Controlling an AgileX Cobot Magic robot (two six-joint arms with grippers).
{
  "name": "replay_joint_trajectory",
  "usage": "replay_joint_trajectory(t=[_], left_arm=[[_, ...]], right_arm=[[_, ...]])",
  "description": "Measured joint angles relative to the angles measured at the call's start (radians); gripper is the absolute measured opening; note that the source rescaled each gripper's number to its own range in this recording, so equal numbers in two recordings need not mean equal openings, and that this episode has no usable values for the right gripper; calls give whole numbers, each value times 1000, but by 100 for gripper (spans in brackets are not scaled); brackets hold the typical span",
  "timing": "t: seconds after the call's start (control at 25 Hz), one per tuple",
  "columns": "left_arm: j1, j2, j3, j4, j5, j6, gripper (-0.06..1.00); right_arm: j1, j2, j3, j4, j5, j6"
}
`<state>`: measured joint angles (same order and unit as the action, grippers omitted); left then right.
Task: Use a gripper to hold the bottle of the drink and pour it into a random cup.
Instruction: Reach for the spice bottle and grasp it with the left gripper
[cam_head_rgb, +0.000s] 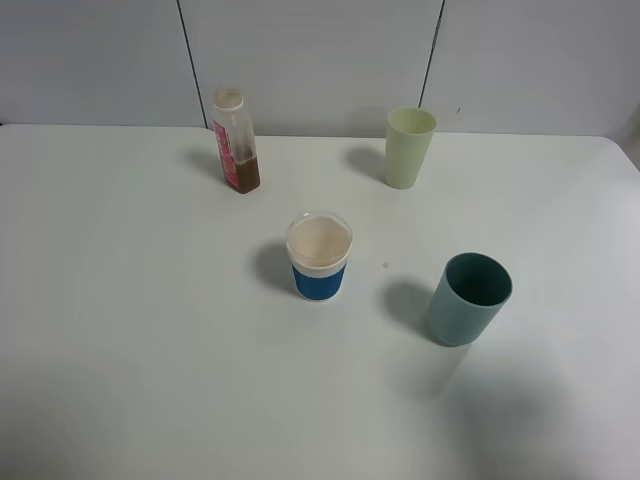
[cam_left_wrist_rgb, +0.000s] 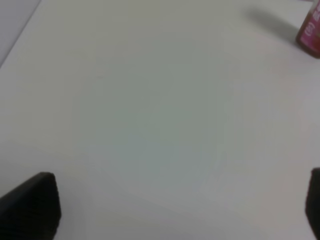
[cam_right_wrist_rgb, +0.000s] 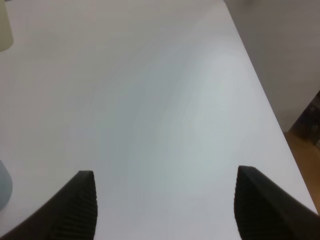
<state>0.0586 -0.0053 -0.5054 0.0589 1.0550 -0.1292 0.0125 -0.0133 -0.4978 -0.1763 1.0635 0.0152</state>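
Note:
The bottle (cam_head_rgb: 236, 140) stands upright at the back left of the white table, capped, with brown drink (cam_head_rgb: 245, 176) low in it. Its pink label edge shows in the left wrist view (cam_left_wrist_rgb: 310, 34). The cup (cam_head_rgb: 319, 256), white above and blue below, stands near the middle, upright. Neither arm shows in the exterior high view. My left gripper (cam_left_wrist_rgb: 180, 210) is open and empty over bare table, well away from the bottle. My right gripper (cam_right_wrist_rgb: 167, 207) is open and empty over bare table near the right edge.
A tall pale green cup (cam_head_rgb: 409, 147) stands at the back right; its edge shows in the right wrist view (cam_right_wrist_rgb: 4, 30). A teal cup (cam_head_rgb: 467, 298) stands at the front right. The table's right edge (cam_right_wrist_rgb: 260, 85) drops to a wall and floor.

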Motion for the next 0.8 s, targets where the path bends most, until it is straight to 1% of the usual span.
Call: replay_joint_trajectory(t=[0.8], left_arm=[[0, 0, 0, 0, 0, 0, 100]], right_arm=[[0, 0, 0, 0, 0, 0]])
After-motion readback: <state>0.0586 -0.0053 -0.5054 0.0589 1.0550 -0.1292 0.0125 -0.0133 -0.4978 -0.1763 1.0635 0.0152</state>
